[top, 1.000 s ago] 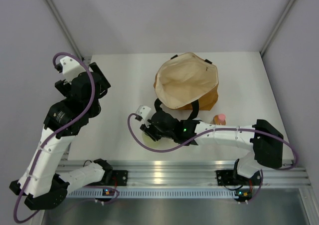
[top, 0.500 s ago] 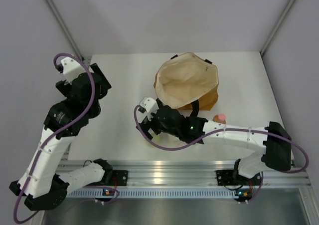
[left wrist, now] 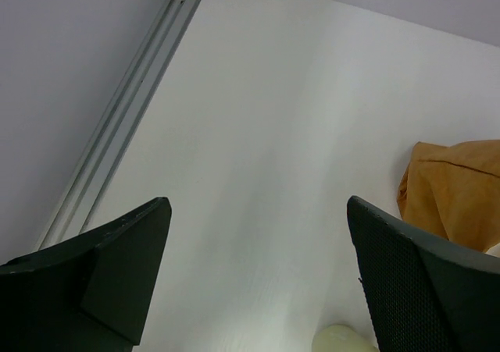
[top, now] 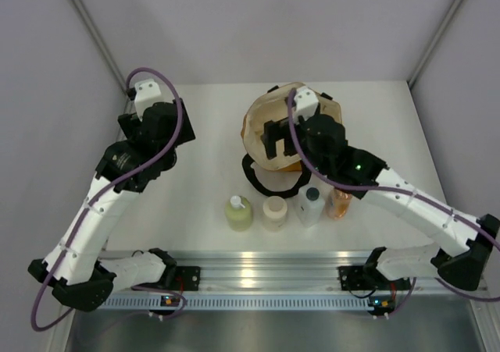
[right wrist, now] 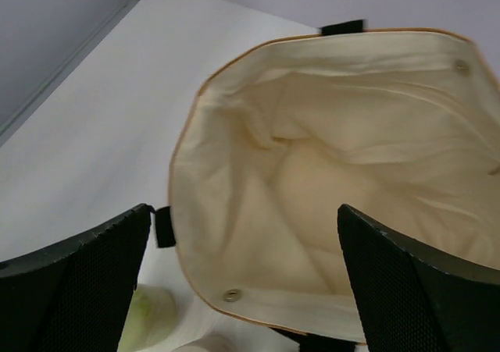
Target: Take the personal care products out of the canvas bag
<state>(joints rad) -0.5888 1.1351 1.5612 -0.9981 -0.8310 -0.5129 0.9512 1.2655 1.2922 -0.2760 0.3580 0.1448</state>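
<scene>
The canvas bag [top: 316, 153] stands at the back middle of the table, its mouth facing up. My right gripper [top: 277, 144] hovers open over that mouth. In the right wrist view the bag's cream lining [right wrist: 336, 172] shows no product between the open gripper [right wrist: 244, 211] fingers. The personal care products stand in a row in front of the bag: yellow-green [top: 239, 213], cream [top: 274, 213], white with dark cap [top: 309, 206], orange [top: 339, 204]. My left gripper [top: 164, 137] hangs open over bare table left of the bag, also open in its wrist view [left wrist: 258, 204].
The bag's black loop handle [top: 266, 182] lies on the table just behind the bottles. A metal rail [top: 258, 270] runs along the near edge. Grey walls close in the table at left, back and right. A bag corner [left wrist: 453, 188] and a pale bottle top [left wrist: 344, 340] show in the left wrist view.
My right gripper opened, left the yellow-green bottle near the front, and rose back over the bag's mouth. All the bottles now stand uncovered. My left arm moved slightly down and to the right.
</scene>
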